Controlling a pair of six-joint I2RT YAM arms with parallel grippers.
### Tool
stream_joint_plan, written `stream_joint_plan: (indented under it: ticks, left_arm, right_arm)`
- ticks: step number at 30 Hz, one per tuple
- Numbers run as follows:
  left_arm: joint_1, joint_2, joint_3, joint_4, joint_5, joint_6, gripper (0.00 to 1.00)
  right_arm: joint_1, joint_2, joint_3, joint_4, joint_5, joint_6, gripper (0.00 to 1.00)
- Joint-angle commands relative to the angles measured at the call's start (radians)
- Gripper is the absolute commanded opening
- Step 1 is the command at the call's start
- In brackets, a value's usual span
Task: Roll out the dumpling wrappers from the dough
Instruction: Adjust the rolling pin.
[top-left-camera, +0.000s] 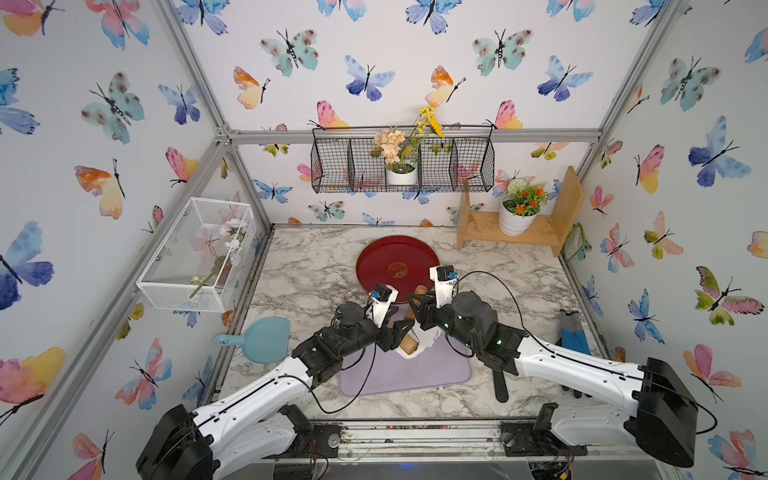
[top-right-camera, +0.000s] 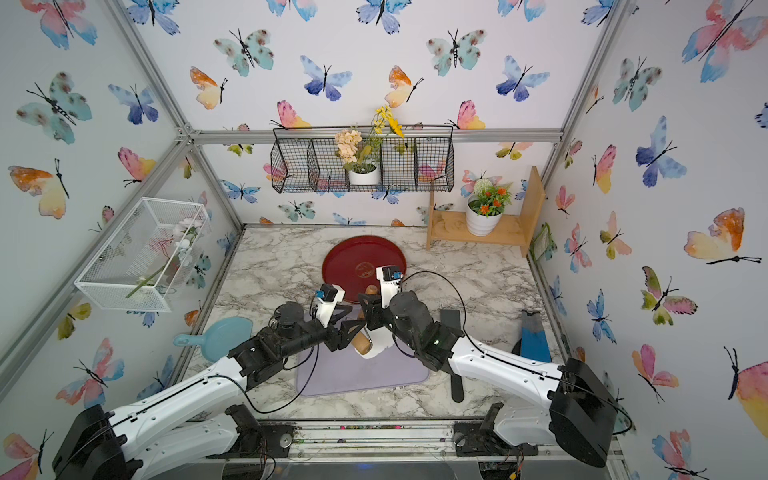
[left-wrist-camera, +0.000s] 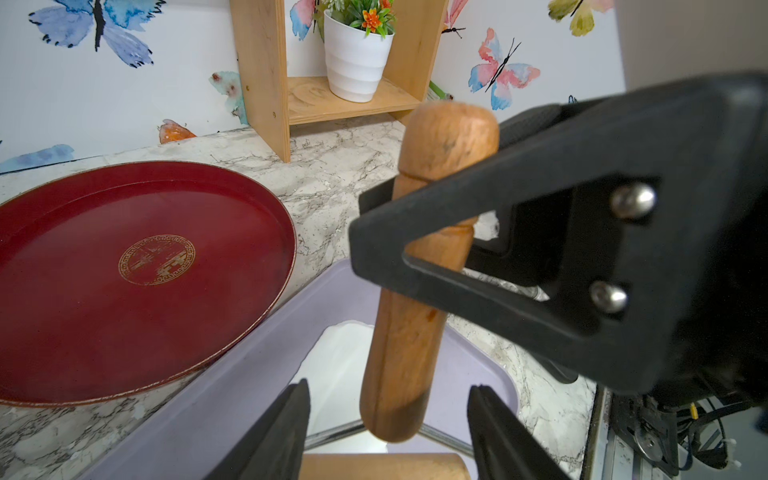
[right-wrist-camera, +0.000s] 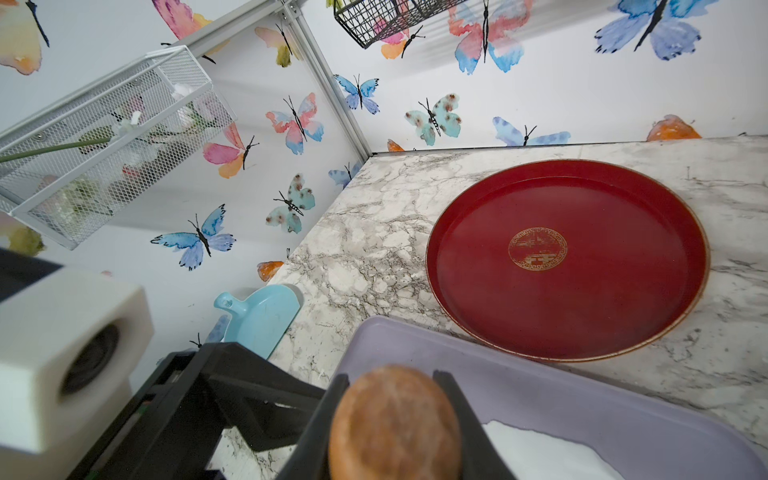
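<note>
While right claw (right-wrist-camera: 390, 376) clamps rolling pin (left-wrist-camera: 411, 332) and left claw (left-wrist-camera: 390, 386) gapes round its near end, dough (left-wrist-camera: 336, 365) looks soft, tacky: grip pin ends.

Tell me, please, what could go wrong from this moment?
1. Only the right gripper clamps the roller, by its handle; the left gripper's jaws stand open around its lower end, so it may swing.
2. Both grippers crowd together above the dough and may collide.
</note>
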Motion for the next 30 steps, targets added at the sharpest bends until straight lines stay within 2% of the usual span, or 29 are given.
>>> stream_joint_plan:
  ticks: [1, 10, 13, 18, 21, 24, 26, 27, 30]
  left_arm:
    - [-0.021, 0.027, 0.02, 0.035, -0.021, 0.002, 0.65]
    - [-0.033, 0.065, 0.044, 0.032, -0.07, -0.015, 0.57]
    - [-0.033, 0.072, 0.044, 0.034, -0.069, -0.015, 0.51]
    - [-0.035, 0.082, 0.044, 0.031, -0.049, -0.018, 0.32]
    - [-0.034, 0.077, 0.037, 0.039, -0.046, -0.02, 0.16]
    - [-0.034, 0.065, 0.034, 0.035, -0.043, -0.017, 0.0]
    - [-0.034, 0.053, 0.033, 0.027, -0.039, -0.008, 0.0]
    - [-0.035, 0.046, 0.032, 0.022, -0.037, 0.001, 0.0]
    - [-0.035, 0.019, 0.03, 0.003, -0.022, 0.033, 0.0]
  right_arm:
    - [0.002, -0.026, 0.041, 0.023, -0.024, 0.026, 0.01]
    - [0.002, -0.043, 0.036, 0.029, -0.051, 0.041, 0.01]
    - [0.002, -0.051, 0.033, 0.027, -0.053, 0.042, 0.01]
    - [0.002, -0.064, 0.029, 0.019, -0.048, 0.046, 0.01]
    - [0.001, -0.067, 0.026, 0.018, -0.04, 0.04, 0.01]
    - [0.001, -0.067, 0.035, -0.013, -0.04, 0.013, 0.23]
    - [0.001, -0.075, 0.039, -0.039, -0.045, -0.022, 0.43]
    - [0.001, -0.081, 0.039, -0.054, -0.047, -0.033, 0.49]
    - [0.001, -0.108, 0.042, -0.115, -0.048, -0.084, 0.6]
